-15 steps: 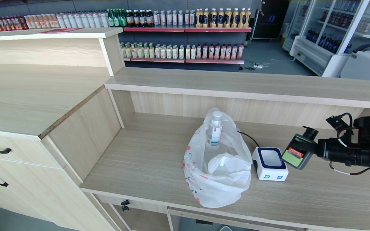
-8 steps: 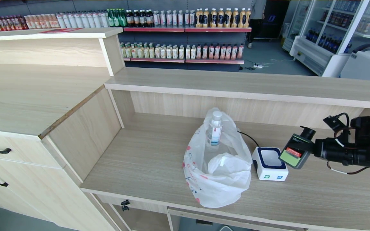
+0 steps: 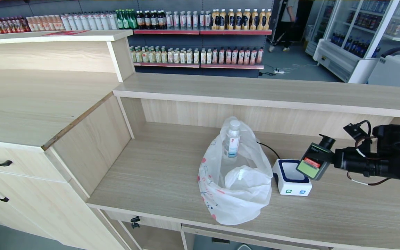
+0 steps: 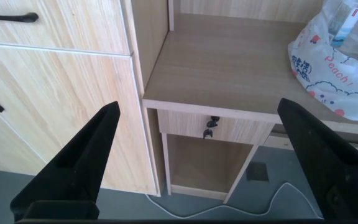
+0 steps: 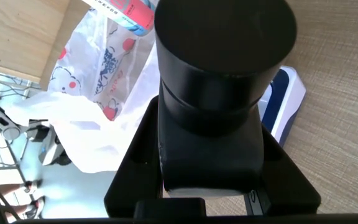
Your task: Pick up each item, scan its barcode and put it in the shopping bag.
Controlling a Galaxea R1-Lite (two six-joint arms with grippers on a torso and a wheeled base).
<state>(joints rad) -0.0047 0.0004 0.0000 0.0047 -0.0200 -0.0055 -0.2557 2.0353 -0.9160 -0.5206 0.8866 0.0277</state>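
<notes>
The pale wooden counter (image 3: 158,173) carries everything. The white shopping bag (image 3: 236,199), printed with small red and blue figures, stands near the front edge with its mouth open. A clear water bottle (image 3: 232,142) with a white cap stands upright inside it, against the back of the bag. Just beside the bag, on the robot's right, sits the white barcode scanner (image 3: 292,177) with a dark blue frame around its window, a black cable running off behind the bag.

The right gripper (image 3: 332,160) comes in from the right side and its fingers pinch a dark container (image 3: 313,164) with a black cap and a green and red label. The container is held tilted in the air above the scanner's right edge, cap end up and away, and does not touch the counter.

The left gripper (image 4: 197,106) is held high in front of the counter, its two dark fingers (image 4: 79,168) spread wide with nothing between them. Beyond them lie a drawer with a key (image 4: 210,126) under the counter edge and a cabinet front with black handles (image 4: 55,25)
</notes>
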